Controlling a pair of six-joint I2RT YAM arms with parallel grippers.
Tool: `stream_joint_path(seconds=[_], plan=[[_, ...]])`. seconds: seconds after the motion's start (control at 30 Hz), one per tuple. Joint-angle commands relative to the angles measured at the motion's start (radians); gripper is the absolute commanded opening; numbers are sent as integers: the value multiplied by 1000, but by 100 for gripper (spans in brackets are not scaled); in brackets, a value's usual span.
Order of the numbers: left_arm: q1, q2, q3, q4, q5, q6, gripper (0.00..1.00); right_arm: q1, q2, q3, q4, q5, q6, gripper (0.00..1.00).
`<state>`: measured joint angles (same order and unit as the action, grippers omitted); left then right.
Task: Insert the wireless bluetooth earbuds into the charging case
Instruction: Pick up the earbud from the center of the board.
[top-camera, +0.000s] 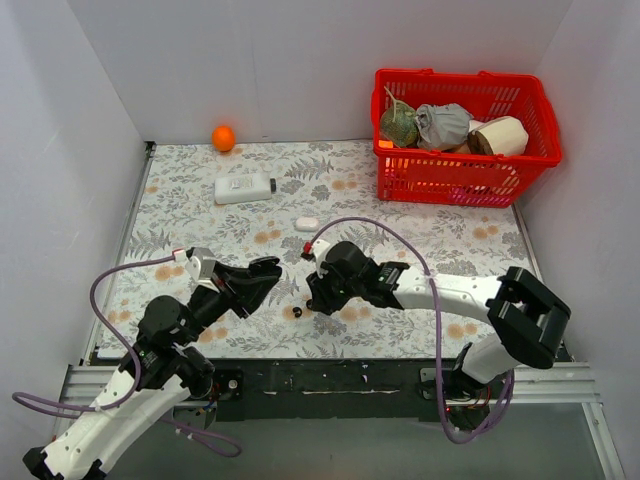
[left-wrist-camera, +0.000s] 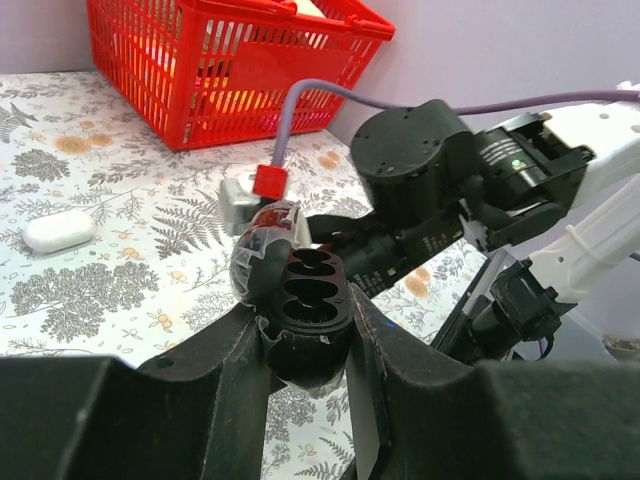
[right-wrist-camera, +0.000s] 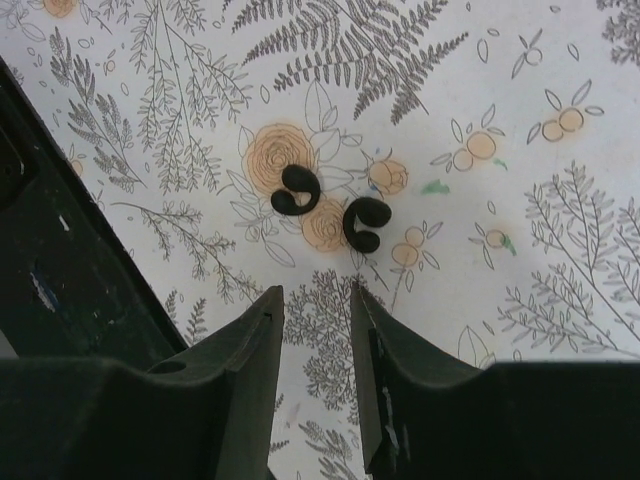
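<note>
My left gripper (top-camera: 268, 272) is shut on the open black charging case (left-wrist-camera: 308, 292) and holds it above the table, its empty cavities facing up and its lid (left-wrist-camera: 262, 250) hinged back. The case also shows in the top view (top-camera: 262, 270). Two tiny black earbuds (right-wrist-camera: 296, 190) (right-wrist-camera: 366, 222) lie side by side on the floral tablecloth, just beyond the fingertips of my right gripper (right-wrist-camera: 316, 292). That gripper is open and empty, and points down at the cloth. In the top view it (top-camera: 313, 298) hovers right of the case, with both earbuds (top-camera: 297, 312) visible beside it.
A white oval pebble-like object (top-camera: 306, 223) lies mid-table and also shows in the left wrist view (left-wrist-camera: 58, 230). A white bottle (top-camera: 244, 188) lies at back left and an orange (top-camera: 223, 137) by the back wall. A red basket (top-camera: 440, 180) with items stands at back right.
</note>
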<state>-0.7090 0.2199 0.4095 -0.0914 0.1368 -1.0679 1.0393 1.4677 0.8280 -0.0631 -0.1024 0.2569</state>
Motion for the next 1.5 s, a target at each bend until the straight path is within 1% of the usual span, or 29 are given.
stream_joint_path(seconds=[0.0, 0.13, 0.27, 0.43, 0.5, 0.77, 1.43, 1.47], plan=[[3, -30, 5, -21, -34, -4, 0, 2, 85, 85, 54, -60, -24, 41], [3, -36, 11, -36, -34, -1, 0, 2, 144, 120, 52, -66, -27, 41], [3, -42, 9, -44, -37, 3, 0, 2, 174, 125, 54, -37, -24, 41], [3, -44, 6, -42, -42, 3, 0, 2, 190, 128, 54, -8, -22, 41], [3, -40, 5, -41, -40, 6, 0, 2, 197, 128, 83, -5, -22, 42], [3, -34, 5, -38, -32, 5, 0, 2, 223, 138, 101, -25, -21, 42], [3, -28, 6, -42, -36, 3, 0, -15, 267, 132, 65, 56, -13, 43], [3, -27, 6, -42, -37, 3, 0, -15, 266, 131, 39, 61, -13, 43]])
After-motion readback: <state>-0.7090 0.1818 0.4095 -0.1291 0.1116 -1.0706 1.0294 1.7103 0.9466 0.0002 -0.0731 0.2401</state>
